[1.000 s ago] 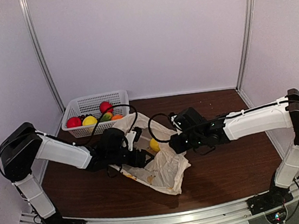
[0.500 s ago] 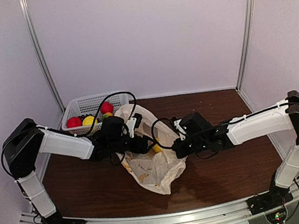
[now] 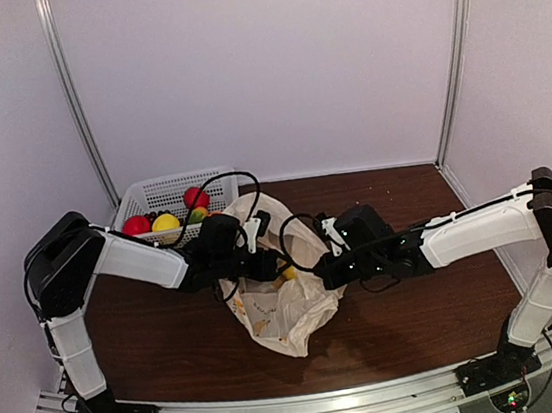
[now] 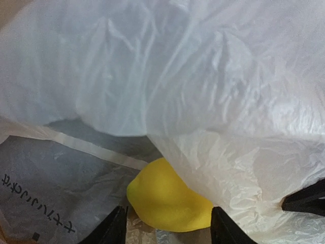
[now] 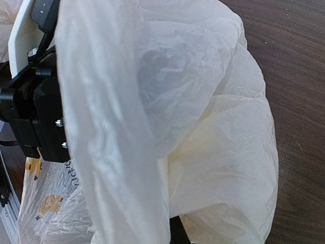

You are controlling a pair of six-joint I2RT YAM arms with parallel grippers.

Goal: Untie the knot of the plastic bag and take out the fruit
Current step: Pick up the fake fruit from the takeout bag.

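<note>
The cream plastic bag (image 3: 281, 312) lies crumpled mid-table with its mouth open; no knot shows. My left gripper (image 3: 269, 265) reaches into the mouth. In the left wrist view it (image 4: 167, 233) is open, with a yellow fruit (image 4: 170, 201) lying on the film between its two fingertips (image 4: 114, 230). The same fruit shows faintly from above (image 3: 286, 273). My right gripper (image 3: 322, 272) is shut on the bag's right edge and holds the film up. In the right wrist view the film (image 5: 203, 132) fills the middle of the picture and hides the fingers, except a dark sliver at the bottom.
A white perforated basket (image 3: 159, 193) stands at the back left, holding red (image 3: 136, 225), yellow (image 3: 165, 222), red (image 3: 195, 196) and green (image 3: 196, 213) fruits. The left gripper's black body (image 5: 35, 112) sits close beside the raised film. Brown table (image 3: 438, 297) lies to the right.
The left gripper has moved right and back, further into the bag's mouth. The bag has shifted and bunched up a little. The right gripper shifted slightly nearer.
</note>
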